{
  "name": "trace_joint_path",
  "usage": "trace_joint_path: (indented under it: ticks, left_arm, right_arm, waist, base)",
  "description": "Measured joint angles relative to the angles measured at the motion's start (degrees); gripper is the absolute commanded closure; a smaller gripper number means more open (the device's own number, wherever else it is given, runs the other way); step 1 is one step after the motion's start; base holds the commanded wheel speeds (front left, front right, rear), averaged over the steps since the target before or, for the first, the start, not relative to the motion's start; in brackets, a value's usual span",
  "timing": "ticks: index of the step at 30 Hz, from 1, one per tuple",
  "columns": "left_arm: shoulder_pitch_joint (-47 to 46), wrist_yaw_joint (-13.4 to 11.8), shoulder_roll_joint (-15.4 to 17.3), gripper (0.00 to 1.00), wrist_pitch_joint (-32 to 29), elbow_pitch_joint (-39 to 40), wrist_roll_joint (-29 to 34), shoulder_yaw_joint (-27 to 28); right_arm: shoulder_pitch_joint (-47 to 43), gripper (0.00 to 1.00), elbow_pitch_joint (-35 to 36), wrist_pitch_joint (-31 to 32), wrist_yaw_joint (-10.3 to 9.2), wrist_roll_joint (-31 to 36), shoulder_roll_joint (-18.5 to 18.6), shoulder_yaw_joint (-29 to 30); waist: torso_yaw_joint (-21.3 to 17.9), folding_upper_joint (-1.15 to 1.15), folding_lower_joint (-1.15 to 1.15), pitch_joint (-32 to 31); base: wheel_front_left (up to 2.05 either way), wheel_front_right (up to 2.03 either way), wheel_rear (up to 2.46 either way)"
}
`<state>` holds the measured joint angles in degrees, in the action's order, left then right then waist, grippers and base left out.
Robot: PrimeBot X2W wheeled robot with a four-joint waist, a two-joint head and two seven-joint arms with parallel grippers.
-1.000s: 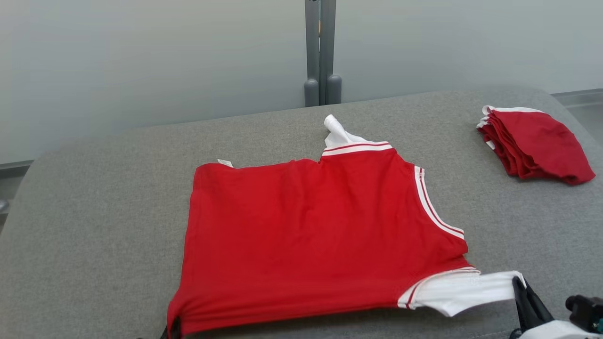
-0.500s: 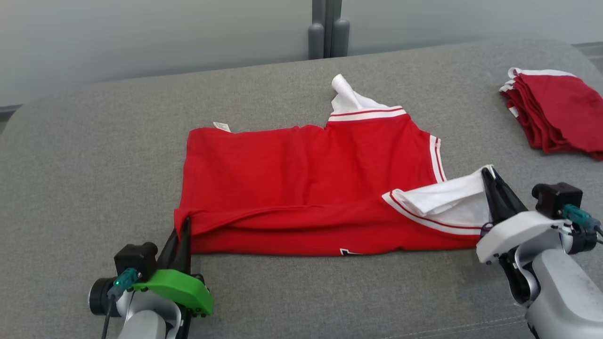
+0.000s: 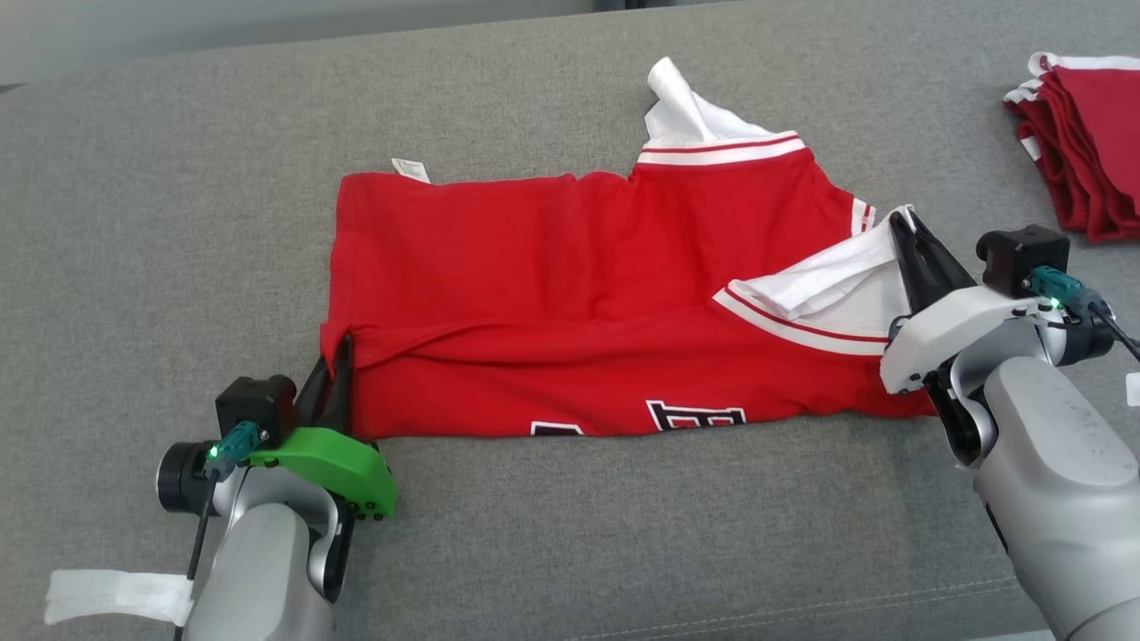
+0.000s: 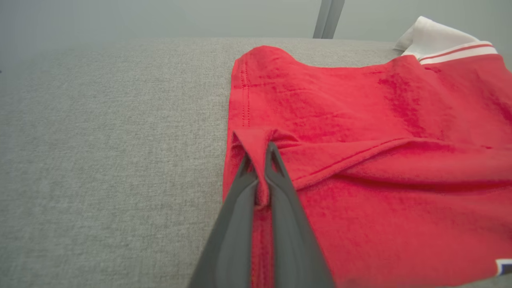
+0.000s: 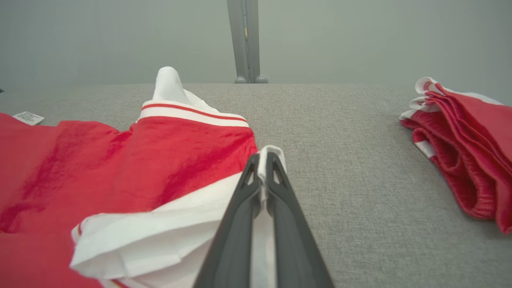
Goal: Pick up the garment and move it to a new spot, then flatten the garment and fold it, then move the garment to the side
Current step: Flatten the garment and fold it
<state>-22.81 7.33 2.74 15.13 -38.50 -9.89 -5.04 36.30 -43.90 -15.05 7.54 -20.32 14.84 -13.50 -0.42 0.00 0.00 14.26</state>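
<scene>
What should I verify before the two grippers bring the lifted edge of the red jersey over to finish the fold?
1. The left gripper is shut on the hem corner of the red jersey: ok.
2. The right gripper is shut on the near white sleeve: ok.
3. Both ends are equally far over: not ok, the right end seems ahead.
4. The far white sleeve lies flat: not ok, it stands up curled.
5. The stack of folded red garments is apart from the jersey: ok.
6. Each gripper holds both fabric layers: cannot tell.
</scene>
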Motion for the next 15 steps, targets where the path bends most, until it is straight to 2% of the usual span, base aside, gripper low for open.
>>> trace_joint_path:
  ticks: [1,2,3,4,9,15]
  left_arm:
    - [-0.6,-0.2,0.0,0.80,0.0,-0.2,0.0,0.0]
    - [-1.1,-0.6,0.0,0.49,0.0,-0.3,0.1,0.1]
    - [-1.6,-1.1,0.0,0.00,0.0,-0.3,0.1,0.4]
    - [-1.7,-1.6,0.0,0.00,0.0,-0.3,0.0,0.7]
    - [-1.2,-3.3,0.0,0.00,0.0,1.6,-1.0,1.6]
    - [4.5,-3.3,0.0,0.00,0.0,6.3,-3.3,1.7]
  right_arm:
    - [0.6,1.00,-0.7,0.0,0.00,0.3,-0.1,-0.1]
    - [1.1,0.96,-1.3,0.0,0.00,0.4,-0.4,0.4]
    - [1.6,0.06,-2.1,0.0,0.00,0.4,-0.7,1.4]
    - [1.9,0.00,-2.4,0.0,0.00,0.9,-0.8,1.9]
    - [0.6,0.00,0.0,0.0,0.00,3.1,-1.4,7.2]
    - [-9.5,0.00,6.8,0.0,-0.01,2.0,-2.9,9.2]
  waist:
    - [0.0,0.00,0.00,0.5]
    - [0.1,0.00,0.00,0.9]
    - [0.1,0.00,0.00,1.2]
    - [0.1,0.00,0.00,1.5]
    - [0.0,0.00,0.00,1.2]
    - [0.0,0.00,0.00,-1.2]
  base:
    - [0.00,0.00,0.00]
    - [0.00,0.00,0.00]
    - [0.00,0.00,0.00]
    - [0.00,0.00,0.00]
    - [0.00,0.00,0.00]
    - [0.00,0.00,0.00]
